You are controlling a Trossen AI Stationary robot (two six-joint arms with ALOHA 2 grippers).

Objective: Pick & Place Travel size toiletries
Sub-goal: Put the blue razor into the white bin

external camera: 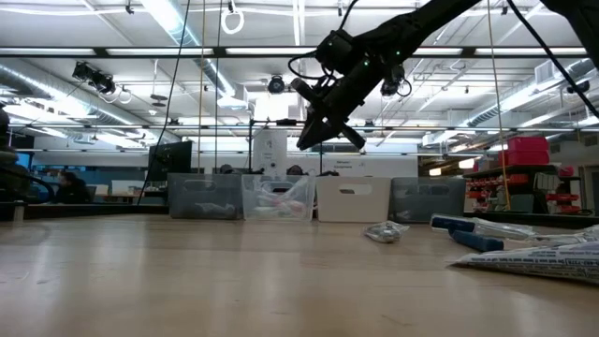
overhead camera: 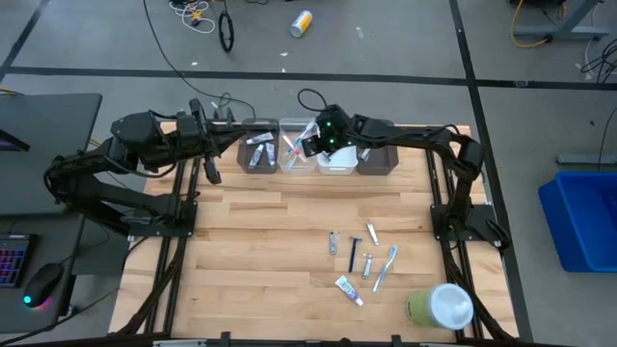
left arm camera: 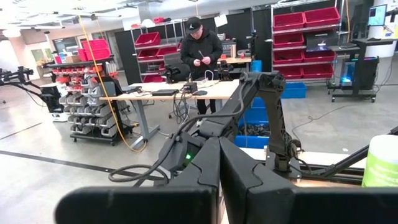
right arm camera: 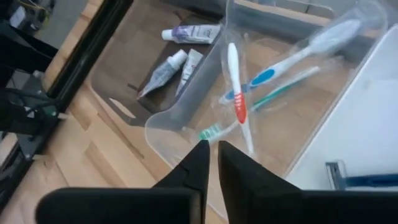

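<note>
Several travel size toiletries lie loose on the table's near right: a blue razor (overhead camera: pixel 352 254), a toothbrush (overhead camera: pixel 386 267), a toothpaste tube (overhead camera: pixel 348 288) and small packets (overhead camera: pixel 372 232). A row of bins stands at the far edge. My right gripper (right arm camera: pixel 213 152) hovers over the clear bin (overhead camera: pixel 294 154), fingers shut with nothing between them; in the low view it (external camera: pixel 309 140) hangs well above the bins. Toothbrushes (right arm camera: pixel 237 93) lie in the clear bin, tubes (right arm camera: pixel 174 62) in the dark bin beside it. My left gripper (left arm camera: pixel 219 180) waits shut, raised at the table's far left.
A white bin (overhead camera: pixel 335 162) holds a razor (right arm camera: pixel 360 179); another dark bin (overhead camera: pixel 378 159) ends the row. A large green-and-white round container (overhead camera: pixel 439 306) stands at the near right corner. A person (left arm camera: pixel 200 59) works at a desk beyond the table.
</note>
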